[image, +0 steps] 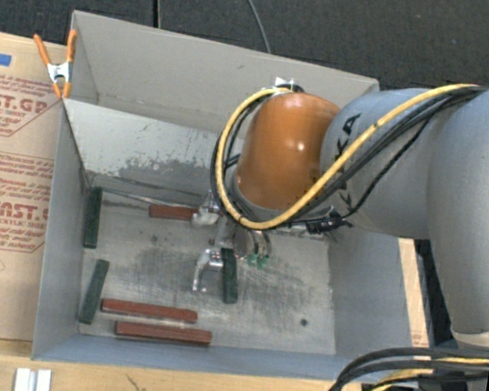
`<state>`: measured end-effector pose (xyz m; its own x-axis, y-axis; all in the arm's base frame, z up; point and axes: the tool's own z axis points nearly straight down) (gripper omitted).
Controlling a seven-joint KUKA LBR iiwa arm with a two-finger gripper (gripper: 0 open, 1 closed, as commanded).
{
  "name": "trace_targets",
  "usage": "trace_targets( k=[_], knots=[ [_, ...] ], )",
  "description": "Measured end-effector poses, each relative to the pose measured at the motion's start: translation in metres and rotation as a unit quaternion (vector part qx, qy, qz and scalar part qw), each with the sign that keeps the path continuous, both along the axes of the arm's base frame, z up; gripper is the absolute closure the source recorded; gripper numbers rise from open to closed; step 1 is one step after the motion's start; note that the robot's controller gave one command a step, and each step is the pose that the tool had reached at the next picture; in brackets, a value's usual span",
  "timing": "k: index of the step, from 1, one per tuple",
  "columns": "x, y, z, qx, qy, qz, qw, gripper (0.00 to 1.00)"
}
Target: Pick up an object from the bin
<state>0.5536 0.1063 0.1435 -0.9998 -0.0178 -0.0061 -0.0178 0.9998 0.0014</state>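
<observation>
My gripper (207, 276) is low over the middle of the bin floor, under the arm's orange cover. A short dark green bar (230, 278) lies right against its right side, tilted a little from upright in the view. A short reddish-brown bar (171, 212) lies just up and to the left of the gripper, by the back wall. The cover hides the gripper's upper part.
Two long reddish-brown bars (149, 310) (163, 334) lie side by side along the front wall. Two dark green bars (92, 216) (93, 290) lie along the left wall. The arm covers the bin's right rear part.
</observation>
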Motion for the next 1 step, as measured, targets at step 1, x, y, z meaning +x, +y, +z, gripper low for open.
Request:
trace_targets(
  k=[1],
  knots=[
    [-0.0067,-0.0069,-0.0474,0.000,0.0022,0.020,0.9998,0.00]
  ],
)
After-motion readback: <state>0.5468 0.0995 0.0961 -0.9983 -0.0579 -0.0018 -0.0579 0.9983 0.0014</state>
